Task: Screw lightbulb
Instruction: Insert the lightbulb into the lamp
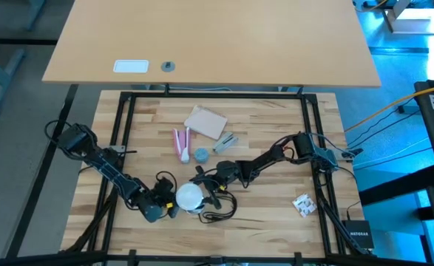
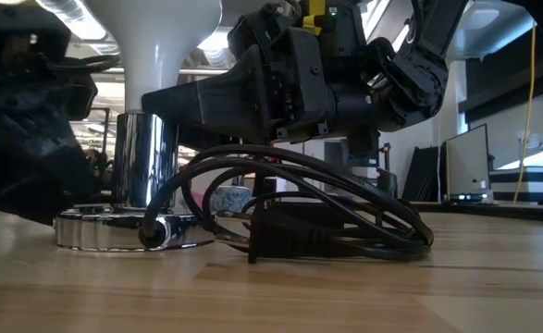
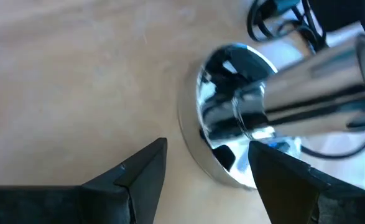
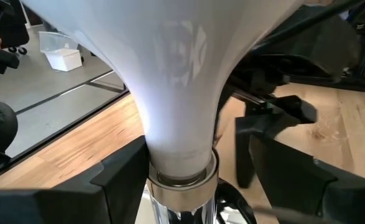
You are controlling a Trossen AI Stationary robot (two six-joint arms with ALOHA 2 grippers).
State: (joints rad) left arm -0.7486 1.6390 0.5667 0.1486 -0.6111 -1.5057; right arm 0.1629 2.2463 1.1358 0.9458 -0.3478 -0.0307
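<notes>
Lightbulb (image 4: 170,93) upright, base down in chrome socket (image 4: 181,186) | right fingers (image 4: 129,180) straddle neck (contact unclear) | left fingers (image 3: 142,177) spread, empty

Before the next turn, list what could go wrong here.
The right gripper straddles the lightbulb at its narrow neck; a slip there could leave it cross-threaded. The black cord coils right beside the chrome lamp base and could snag. The open left gripper flanks that base; a nudge might shift it.

Two dark jointed arms with black cabling, each pincer with angular matte-black fingers (image 3: 138,180).
</notes>
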